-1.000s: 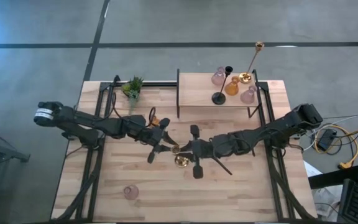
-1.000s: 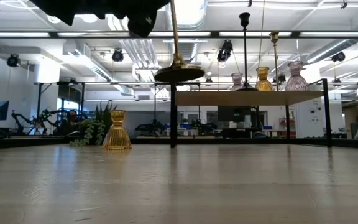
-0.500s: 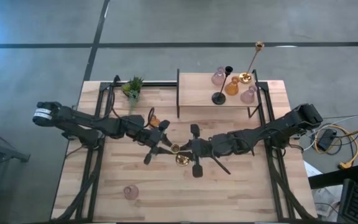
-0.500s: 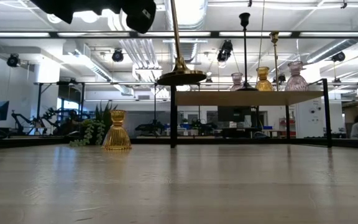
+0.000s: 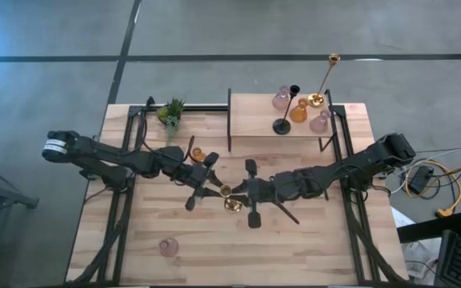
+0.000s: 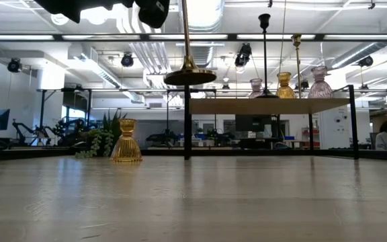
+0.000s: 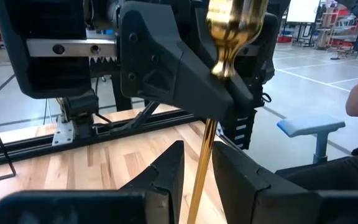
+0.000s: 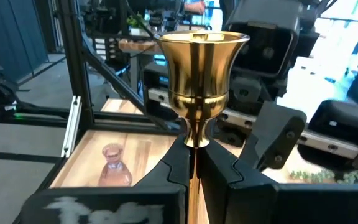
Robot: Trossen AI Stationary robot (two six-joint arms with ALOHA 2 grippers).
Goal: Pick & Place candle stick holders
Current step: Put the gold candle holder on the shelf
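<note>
On the wooden table (image 5: 294, 232), a raised shelf (image 5: 254, 120).

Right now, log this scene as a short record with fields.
held item: tall gold candle stick holder, lifted clear of the table
right gripper: shut on its stem
left gripper: fingers around the same stem
shelf: black stemmed, gold, amber and two pink holders
on table: amber holder, pink holder, plant
</note>
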